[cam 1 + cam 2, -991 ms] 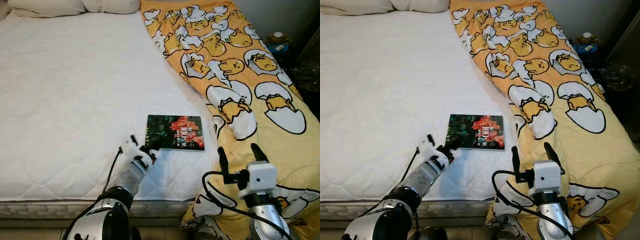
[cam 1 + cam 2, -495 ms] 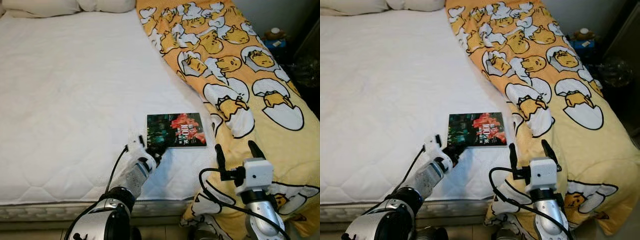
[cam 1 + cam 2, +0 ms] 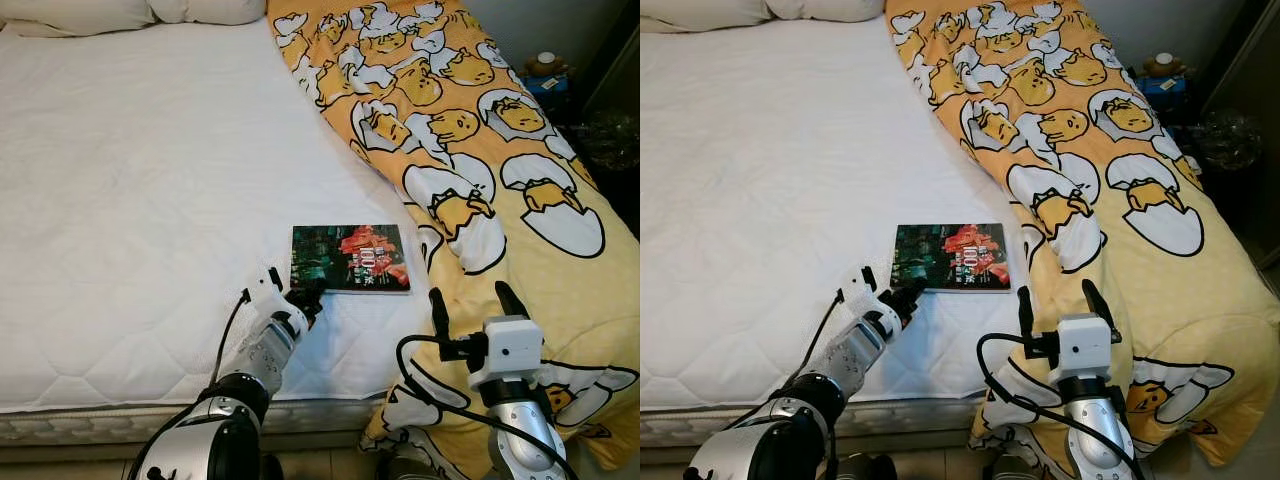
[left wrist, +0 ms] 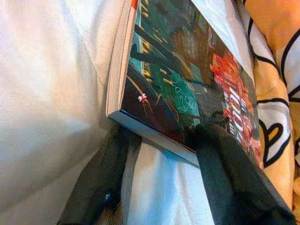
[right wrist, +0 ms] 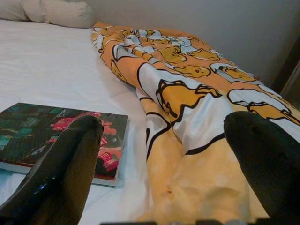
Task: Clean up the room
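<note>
Left wrist view shows the left gripper open at the near corner of the dark-covered paperback book with red lettering, one finger beneath its edge and one on the cover, positioned to pinch it. The book lies flat on the white quilted mattress, just beside the yellow egg-patterned duvet. The right gripper hovers open above the duvet's edge, holding nothing.
</note>
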You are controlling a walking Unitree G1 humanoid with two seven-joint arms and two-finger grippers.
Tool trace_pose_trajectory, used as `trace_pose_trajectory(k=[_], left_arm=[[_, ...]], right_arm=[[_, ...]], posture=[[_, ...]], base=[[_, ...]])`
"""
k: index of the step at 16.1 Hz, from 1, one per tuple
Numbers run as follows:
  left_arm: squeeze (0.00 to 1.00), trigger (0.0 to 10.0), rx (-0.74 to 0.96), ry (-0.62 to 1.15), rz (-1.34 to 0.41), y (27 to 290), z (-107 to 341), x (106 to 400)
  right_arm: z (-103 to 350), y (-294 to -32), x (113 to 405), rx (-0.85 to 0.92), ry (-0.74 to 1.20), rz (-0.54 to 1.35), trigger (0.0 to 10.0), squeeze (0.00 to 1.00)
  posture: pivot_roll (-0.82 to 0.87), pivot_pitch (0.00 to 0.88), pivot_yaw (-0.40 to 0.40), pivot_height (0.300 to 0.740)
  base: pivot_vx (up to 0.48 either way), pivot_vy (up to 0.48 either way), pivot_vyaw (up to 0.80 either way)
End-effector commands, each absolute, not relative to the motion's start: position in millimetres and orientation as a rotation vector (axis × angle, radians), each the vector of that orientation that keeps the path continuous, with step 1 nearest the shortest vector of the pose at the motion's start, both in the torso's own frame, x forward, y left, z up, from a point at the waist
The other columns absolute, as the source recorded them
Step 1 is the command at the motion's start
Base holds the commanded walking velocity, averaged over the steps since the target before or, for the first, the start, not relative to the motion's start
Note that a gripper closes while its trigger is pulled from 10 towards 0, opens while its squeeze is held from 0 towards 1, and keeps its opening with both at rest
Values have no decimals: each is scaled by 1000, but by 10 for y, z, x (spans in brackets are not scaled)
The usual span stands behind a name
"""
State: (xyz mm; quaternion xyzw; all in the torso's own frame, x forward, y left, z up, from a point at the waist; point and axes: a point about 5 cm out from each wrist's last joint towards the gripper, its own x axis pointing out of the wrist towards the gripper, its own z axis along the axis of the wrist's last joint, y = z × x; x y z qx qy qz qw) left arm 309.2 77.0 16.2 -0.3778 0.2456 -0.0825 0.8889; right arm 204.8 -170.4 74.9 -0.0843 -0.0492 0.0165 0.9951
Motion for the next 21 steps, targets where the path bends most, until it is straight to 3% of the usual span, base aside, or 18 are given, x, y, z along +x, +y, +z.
trace_pose_trajectory(k=[1, 3, 9, 12, 14, 16, 21], left_arm=[[0, 0, -859, 500, -308, 118, 438, 3133], [0, 0, -1000, 542, -208, 207, 417, 3172], [0, 0, -1019, 499, -209, 296, 519, 3274], [0, 0, -958, 386, -152, 610, 687, 3473], [0, 0, -776, 255, -208, 771, 887, 3591], [0, 0, -386, 62, -369, 876, 1103, 3580], [0, 0, -271, -42, -276, 1297, 1222, 3537]], right_arm=[[734, -1702, 2048, -167, -97, 33, 10000, 145], [732, -1697, 2060, -168, -98, 36, 10000, 149], [737, -1685, 2098, -167, -105, 38, 10000, 149], [744, -1695, 2113, -167, -108, 36, 10000, 145], [752, -1698, 2129, -164, -112, 34, 10000, 149], [763, -1715, 2159, -157, -116, 25, 10000, 149], [762, -1686, 2246, -147, -122, 33, 10000, 149]], posture=[[-231, 82, 52, 736], [-230, 73, 52, 736], [-219, 65, 50, 736], [-216, 68, 47, 736], [-210, 67, 44, 736], [-202, 66, 45, 736], [-156, 50, 35, 736]], base=[[0, 0, 0], [0, 0, 0], [0, 0, 0], [0, 0, 0], [0, 0, 0], [0, 0, 0], [0, 0, 0]])
